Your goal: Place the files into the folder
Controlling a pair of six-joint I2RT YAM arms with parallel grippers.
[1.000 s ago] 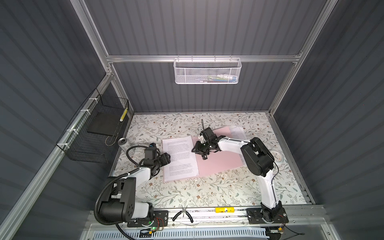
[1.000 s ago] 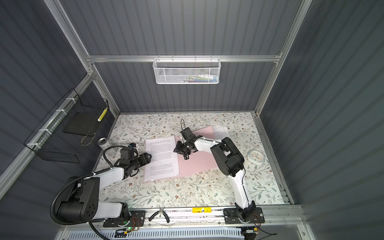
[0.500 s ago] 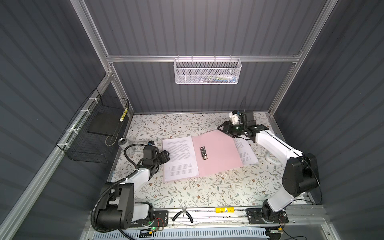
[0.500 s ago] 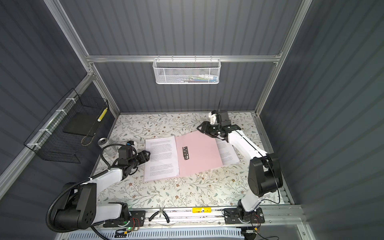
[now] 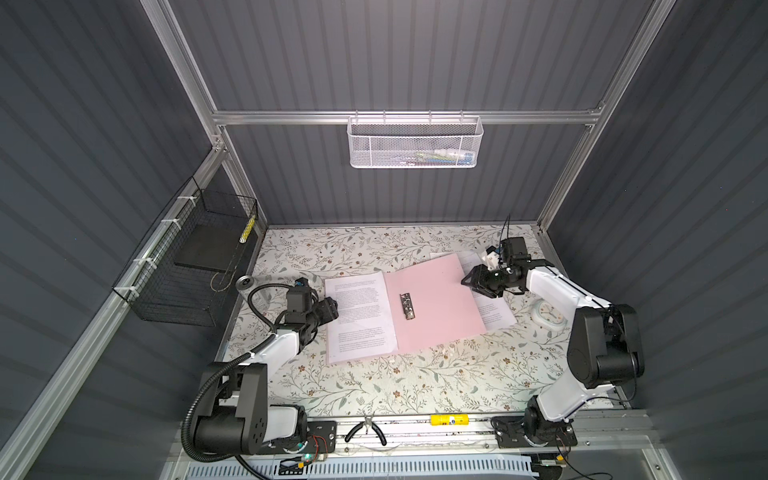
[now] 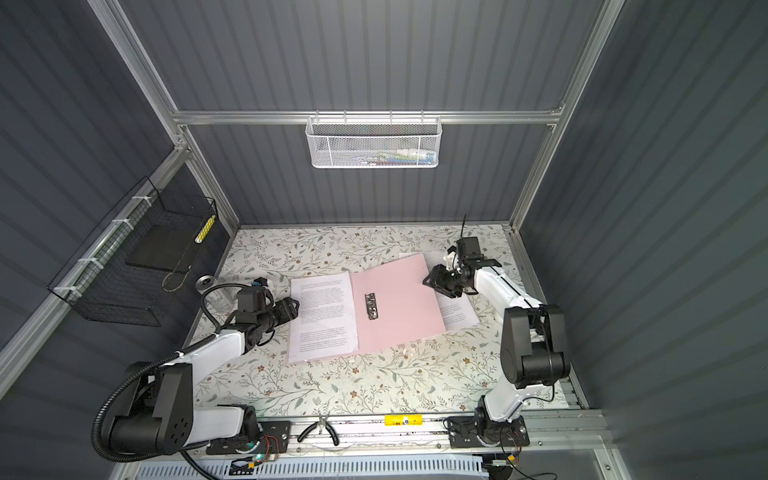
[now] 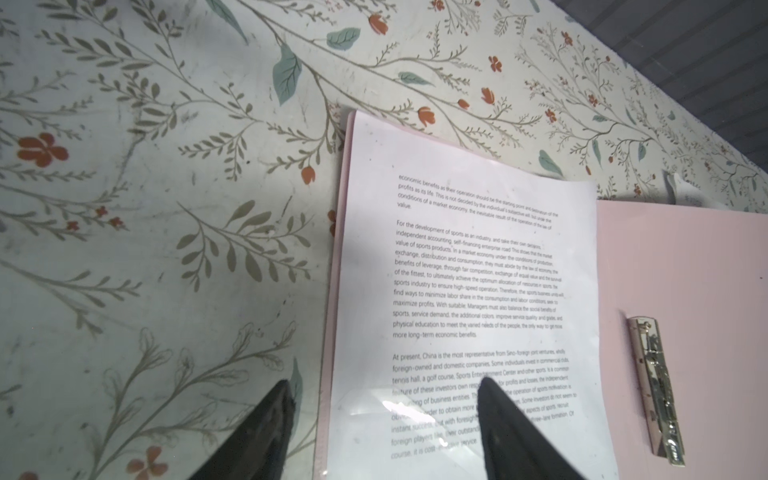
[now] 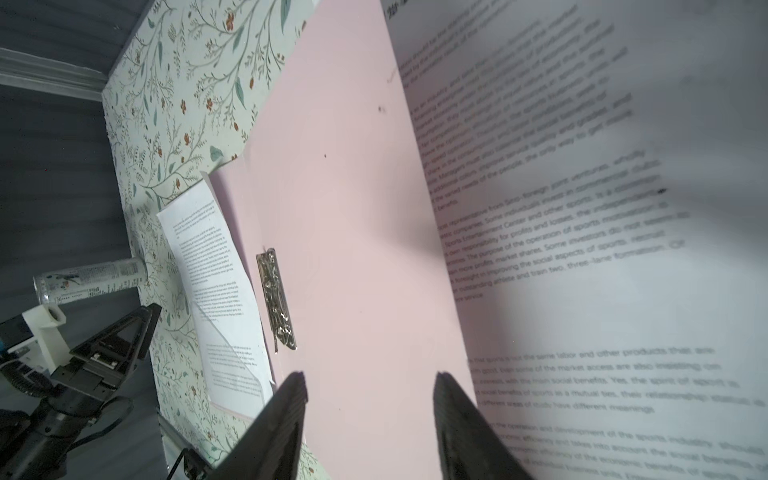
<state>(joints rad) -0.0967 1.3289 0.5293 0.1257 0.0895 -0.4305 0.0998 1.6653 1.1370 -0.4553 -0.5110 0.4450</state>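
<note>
A thin pale pink folder (image 5: 436, 291) (image 6: 401, 291) lies open and flat in the middle of the flowery bench (image 5: 374, 382). A small shiny metal clip (image 5: 407, 306) (image 7: 656, 390) sits on its right leaf, just beside the fold.

One white paper sheet (image 5: 359, 316) (image 7: 469, 291) with small black words lies on the left leaf and covers nearly all of it. A thin pink strip shows along the sheet's outer edge.

More white printed sheets (image 5: 494, 311) (image 8: 582, 208) poke out from under the right leaf, at its far corner and along its right side. The pink leaf lies on top of them and hides the start of their lines.

The left pincer (image 5: 334, 307) (image 7: 382, 386) is at the left edge of the folder. Its two black fingers (image 7: 274, 419) are spread apart. One is over the bench and one is over the sheet, and nothing is gripped. I cannot tell if they touch the paper.

The right pincer (image 5: 478, 286) (image 8: 369, 378) is over the right edge of the folder, where pink meets white. Its fingers are apart too, with only the flat pink leaf showing between them.

A can (image 8: 91, 278) stands near the left arm.
</note>
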